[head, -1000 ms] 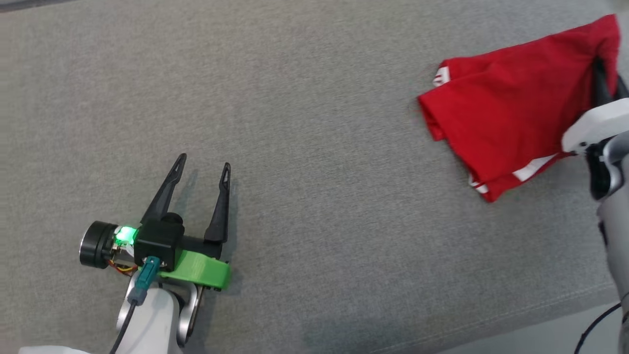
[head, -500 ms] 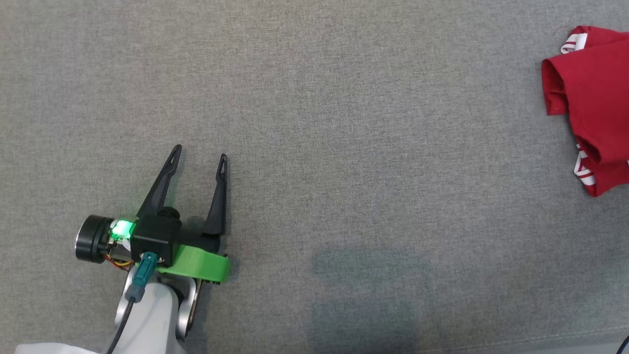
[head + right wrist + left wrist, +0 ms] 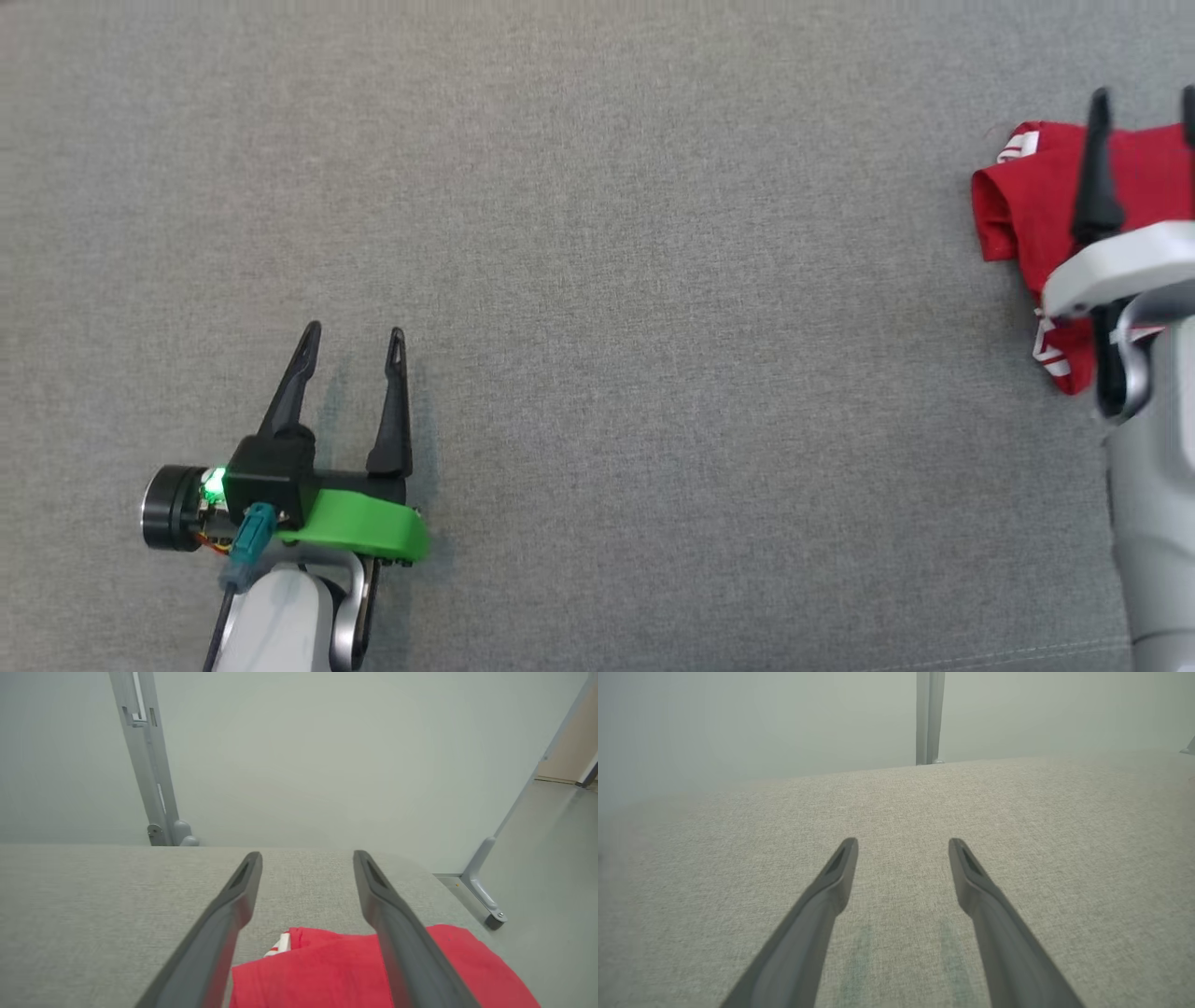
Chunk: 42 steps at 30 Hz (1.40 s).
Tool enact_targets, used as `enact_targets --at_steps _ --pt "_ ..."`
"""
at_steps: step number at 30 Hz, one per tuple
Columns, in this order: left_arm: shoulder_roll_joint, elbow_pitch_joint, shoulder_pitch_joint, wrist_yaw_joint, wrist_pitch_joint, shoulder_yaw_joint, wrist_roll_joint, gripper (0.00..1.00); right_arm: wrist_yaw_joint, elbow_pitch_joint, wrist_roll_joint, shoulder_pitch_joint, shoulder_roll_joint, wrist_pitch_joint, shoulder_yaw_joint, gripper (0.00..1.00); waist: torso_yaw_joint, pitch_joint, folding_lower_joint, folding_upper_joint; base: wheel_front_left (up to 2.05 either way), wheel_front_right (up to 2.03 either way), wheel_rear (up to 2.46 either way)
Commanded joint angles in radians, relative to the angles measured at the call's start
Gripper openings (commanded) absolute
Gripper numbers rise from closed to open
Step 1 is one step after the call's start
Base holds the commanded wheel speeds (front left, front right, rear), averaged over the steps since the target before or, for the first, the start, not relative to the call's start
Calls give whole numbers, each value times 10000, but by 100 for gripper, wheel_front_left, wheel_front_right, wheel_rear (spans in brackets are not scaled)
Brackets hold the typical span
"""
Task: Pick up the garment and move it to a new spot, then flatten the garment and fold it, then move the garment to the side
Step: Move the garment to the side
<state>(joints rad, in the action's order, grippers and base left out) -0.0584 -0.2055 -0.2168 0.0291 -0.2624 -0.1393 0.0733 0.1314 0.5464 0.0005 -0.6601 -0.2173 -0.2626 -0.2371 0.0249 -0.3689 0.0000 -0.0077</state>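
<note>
1. Tabletop (image 3: 653, 233): one, covered in grey woven cloth. It spans the whole head view. Its far edge shows in both wrist views.

2. Frame posts: one grey upright (image 3: 929, 718) stands beyond the far edge in the left wrist view. In the right wrist view there are two: one upright (image 3: 145, 760) and one slanted leg (image 3: 486, 882) that ends on the floor (image 3: 537, 835).

3. Garment (image 3: 1022, 201): one, red, lying folded in layers on the tabletop at the right edge of the head view, well apart from the left hand. White-striped trim shows at two places, the upper left corner and the lower end. In the right wrist view it lies near the right-hand corner of the tabletop.

4. Hands: two, each with two dark fingers.
- Left hand (image 3: 355, 330): at the lower left, above bare tabletop. Its fingers are spread wide and nothing is between them.
- Right hand (image 3: 1146, 93): over the garment. Its fingers are spread wide and grip nothing; the red cloth lies beneath them. They do not touch it.

5. Left wrist fittings: one green bracket (image 3: 359, 523), one teal plug (image 3: 245, 551), one lit green lamp (image 3: 213, 481).
</note>
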Motion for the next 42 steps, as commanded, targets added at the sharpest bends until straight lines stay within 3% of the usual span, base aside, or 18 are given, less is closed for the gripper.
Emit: enact_targets --at_steps 1,6,16,28,42 --pt "-21 -75 200 -38 -31 92 90 100 -16 -224 189 422 154 -26 255 100 4 887 0 77 0 0 0" --pt "30 -270 682 -123 -31 445 264 100 -16 -1091 683 2081 673 -26 1379 100 -51 1765 0 77 0 0 0" --pt "62 -670 1695 -199 -31 1237 400 100 -16 -1349 1099 4309 1513 -26 2475 100 111 2930 0 77 0 0 0" --pt "65 -754 2559 -451 -31 1339 919 100 -16 -1553 1273 5270 1634 -26 3006 100 388 3792 0 77 0 0 0" --pt "66 -791 2574 -458 -31 1274 1014 100 -14 -1841 1384 5459 1651 -28 3230 100 228 3728 0 77 0 0 0"
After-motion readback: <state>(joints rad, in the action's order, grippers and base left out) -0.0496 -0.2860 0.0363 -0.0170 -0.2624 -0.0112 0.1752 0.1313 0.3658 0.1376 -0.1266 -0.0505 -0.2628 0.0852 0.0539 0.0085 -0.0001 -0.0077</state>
